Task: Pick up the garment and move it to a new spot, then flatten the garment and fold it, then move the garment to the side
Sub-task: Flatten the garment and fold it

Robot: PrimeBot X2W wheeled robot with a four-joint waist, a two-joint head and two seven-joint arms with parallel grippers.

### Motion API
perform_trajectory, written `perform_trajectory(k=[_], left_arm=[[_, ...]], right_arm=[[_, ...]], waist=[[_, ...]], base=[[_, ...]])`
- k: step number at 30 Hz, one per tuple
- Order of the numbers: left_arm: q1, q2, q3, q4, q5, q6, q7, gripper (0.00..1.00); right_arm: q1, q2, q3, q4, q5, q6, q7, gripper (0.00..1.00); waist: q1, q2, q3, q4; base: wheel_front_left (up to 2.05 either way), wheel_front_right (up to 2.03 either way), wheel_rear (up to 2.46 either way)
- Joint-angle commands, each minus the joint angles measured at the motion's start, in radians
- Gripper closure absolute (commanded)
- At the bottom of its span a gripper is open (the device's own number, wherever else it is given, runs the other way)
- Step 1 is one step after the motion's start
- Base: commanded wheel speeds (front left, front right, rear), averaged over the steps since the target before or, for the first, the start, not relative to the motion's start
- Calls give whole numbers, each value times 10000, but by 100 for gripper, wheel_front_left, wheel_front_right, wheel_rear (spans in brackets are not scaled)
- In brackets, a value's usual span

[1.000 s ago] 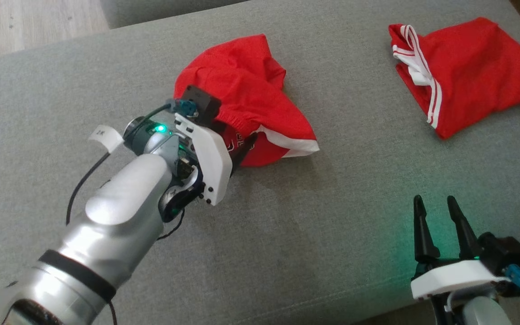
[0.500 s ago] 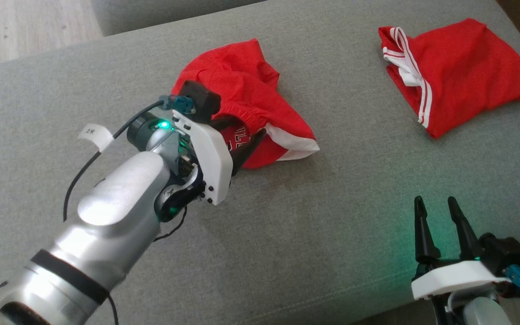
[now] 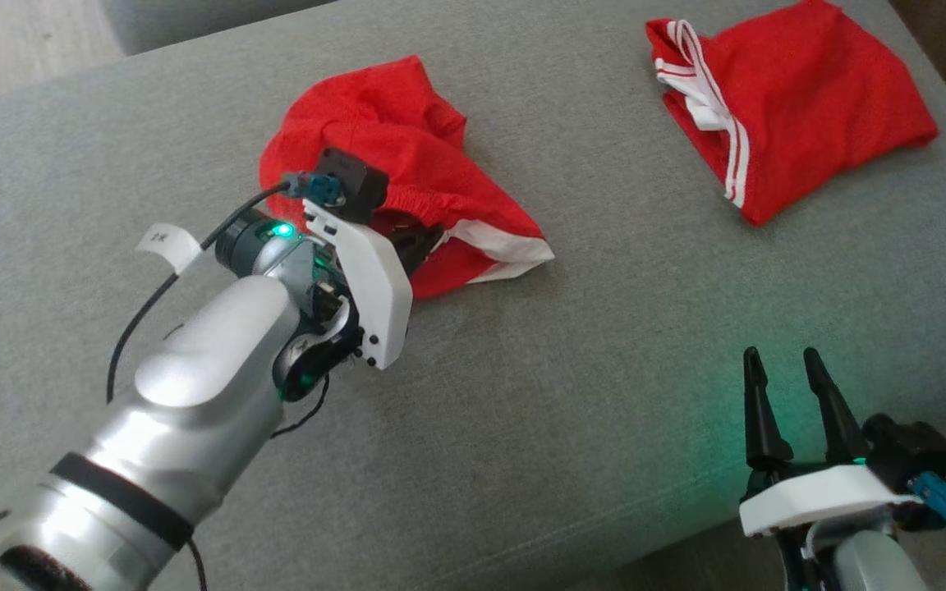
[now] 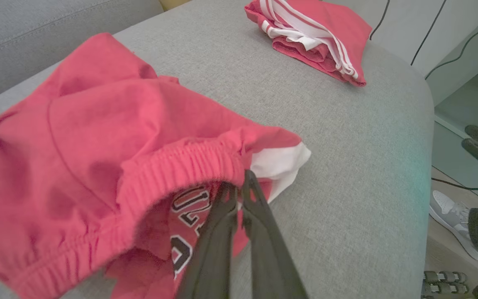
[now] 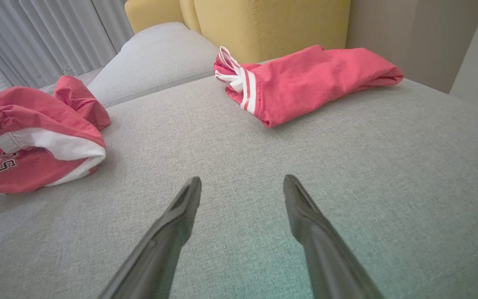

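A crumpled red garment [image 3: 374, 156] with an elastic waistband, white trim and black lettering lies at the back left of the grey sofa seat [image 3: 563, 369]. My left gripper [image 3: 426, 240] is shut on its waistband edge. In the left wrist view the two fingers pinch together at the gathered band [image 4: 239, 187] of the garment [image 4: 98, 124]. My right gripper [image 3: 781, 361] stands open above the seat's front right, with nothing between its fingers [image 5: 187, 203]. The garment [image 5: 35, 120] shows at the left of the right wrist view.
A second red garment [image 3: 801, 107] with white stripes lies folded at the back right, also seen as the folded garment [image 5: 305, 79]. Yellow cushions [image 5: 264, 25] stand behind it. A person's shoe [image 4: 450, 216] is on the floor beyond the seat's edge.
My left gripper's fingers have closed on the garment's waistband; they were spread around it before. The head camera has shifted slightly. My right gripper has held still.
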Motion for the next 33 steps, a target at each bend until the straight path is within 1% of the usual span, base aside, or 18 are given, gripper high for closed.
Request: perform_trajectory(k=[1,3,6,11,15,18,21,24,26,28,30,33], left_arm=[[-807,100,423,-199,21,45,-51,100],[-1027,1,570,-179,-73,74,-107,100],[-1507,-151,930,-174,-261,228,-177,100],[-2403,-320,1467,54,-385,574,-336,100],[-3115,-568,2009,393,-430,977,-942,100],[-3656,-754,2138,649,-173,1246,-1476,100],[-4057,-975,2116,837,108,1416,-1961,100],[-4264,-1230,2165,906,193,1540,-2393,100],[-4256,-1282,2038,850,276,1488,-2457,100],[-4160,-1265,1979,795,248,1424,-2383,100],[-3839,-1054,1707,624,258,1284,-1949,100],[-3102,-311,1177,15,279,1101,-842,100]], right_arm=[[-272,-81,254,-205,75,-7,-109,0],[-244,-81,232,-189,96,-7,-109,0],[-212,-81,185,-174,88,-7,-109,0],[-257,-81,211,-178,81,-7,-109,0],[-257,-81,260,-176,81,-7,-109,0],[-221,-81,228,-183,67,-7,-109,0],[-178,-81,151,-171,33,-7,-109,0],[-186,-81,70,-147,-5,-7,-109,0],[-223,-81,35,-151,-1,-7,-109,0],[-225,-81,17,-154,5,-7,-109,0],[-189,-81,-41,-169,10,-7,-109,0],[-62,-81,-152,-187,-17,-7,-109,0]], waist=[[0,0,1,-91],[0,0,-35,-133],[0,0,-103,-154],[0,0,-203,-238],[0,0,-238,-313],[0,0,-252,-324],[0,0,-281,-281],[0,0,-283,-189],[0,0,-286,-114],[0,0,-303,-76],[0,0,-338,36],[0,0,-376,291]], base=[[0,0,0],[0,0,0],[0,0,0],[0,0,0],[0,0,0],[0,0,0],[0,0,0],[0,0,0],[0,0,0],[0,0,0],[0,0,0],[0,0,0]])
